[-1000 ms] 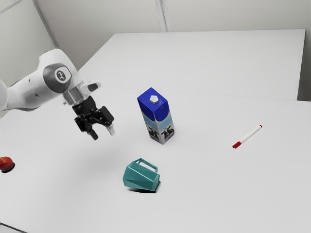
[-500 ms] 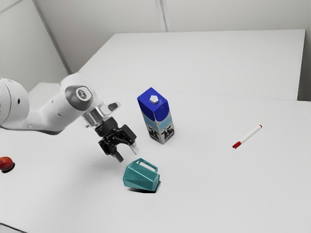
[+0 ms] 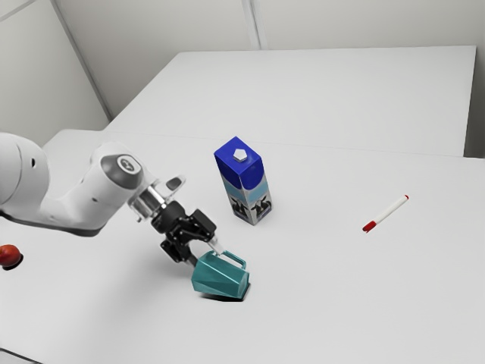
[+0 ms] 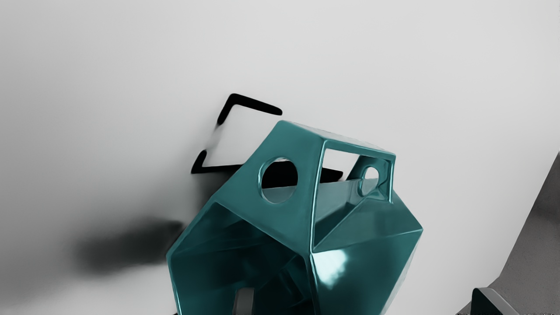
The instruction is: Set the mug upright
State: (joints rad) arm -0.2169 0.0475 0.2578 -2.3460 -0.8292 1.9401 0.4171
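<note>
The teal mug (image 3: 220,274) lies on its side on the table, with its handle up. In the exterior view my gripper (image 3: 207,255) is close beside the mug's left end, its fingers apart. Seen from the wrist, the faceted mug (image 4: 358,262) turns its dark open mouth toward my hand. The gripper (image 4: 368,302) is open there: one fingertip (image 4: 244,302) shows against the mug's mouth, the other (image 4: 490,302) stands outside the mug's wall. Whether either finger touches the mug I cannot tell.
A blue and white milk carton (image 3: 244,182) stands upright behind the mug. Farther toward the exterior view's right lies a white marker with red ends (image 3: 386,213). A red ball-like object (image 3: 9,255) rests at the exterior view's far left, on the white table (image 3: 341,303).
My hand has travelled toward the exterior view's right and downward, from well away to right beside the mug. The mug, carton and marker have stayed where they were.
</note>
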